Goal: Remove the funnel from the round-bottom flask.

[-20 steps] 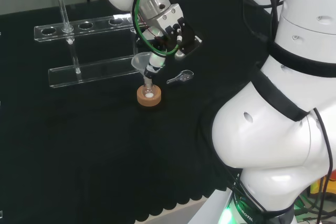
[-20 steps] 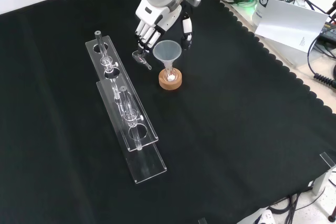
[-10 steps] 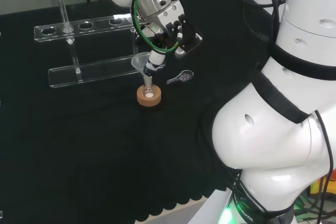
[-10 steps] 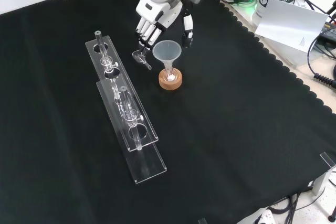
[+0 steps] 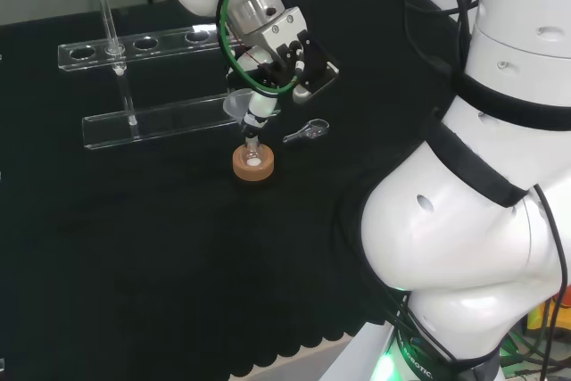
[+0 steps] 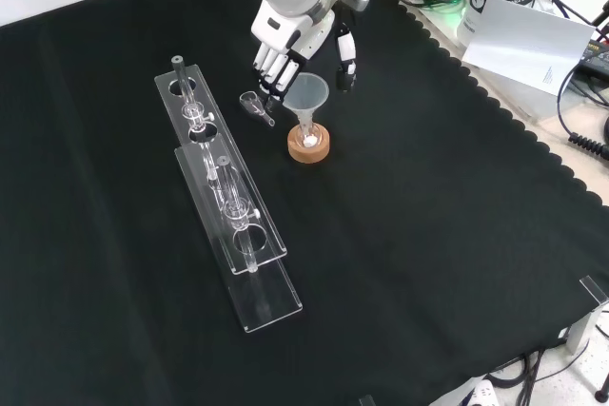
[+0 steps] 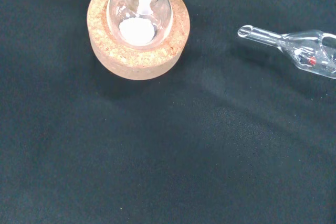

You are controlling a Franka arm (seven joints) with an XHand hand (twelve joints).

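Hand (image 6: pixel 297 28) fingers apart around funnel (image 6: pixel 304 94) rim, flask (image 7: pixel 138 18) in cork ring (image 7: pixel 137 51), open cloth (image 6: pixel 457 216) rightward in front view

A lab: glassware rack (image 6: pixel 221 199), cork-ringed flask (image 7: pixel 139 15).

I see a clear test-tube rack (image 6: pixel 228 211) lying lengthwise toward the left edge of my black cloth (image 6: pixel 428 263), and a small glass adapter (image 6: pixel 255 106) beside its far end.
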